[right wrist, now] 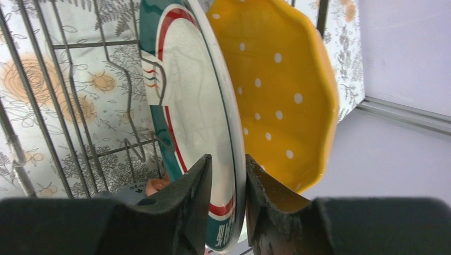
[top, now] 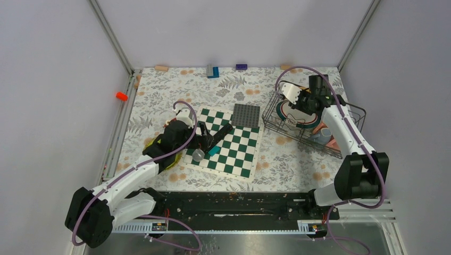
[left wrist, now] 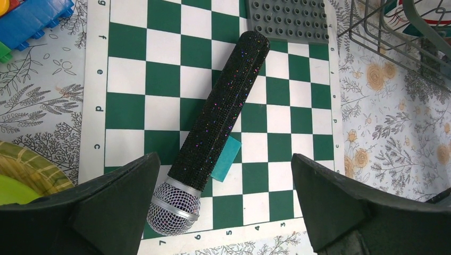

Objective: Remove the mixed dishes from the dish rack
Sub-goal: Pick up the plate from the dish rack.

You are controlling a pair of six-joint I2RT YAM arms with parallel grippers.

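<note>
Right tool (right wrist: 228,175) is down inside the dish rack (top: 348,114) at the far right of the counter (top: 159,90). The patterned plate (right wrist: 191,106) stands on edge between the prongs, its face running away from the tool. The fingers are closing on its rim, one on each face. The plate is glossy white with red and teal bands. A yellow dotted dish (right wrist: 276,90) stands just behind it, so the lift likely needs to go along the plate's plane. Mugs (top: 324,135) sit at the rack's near end. Left tool (left wrist: 224,162) is spread wide over the chessboard (left wrist: 159,79), well apart from the rack, so the right arm is nearer.
</note>
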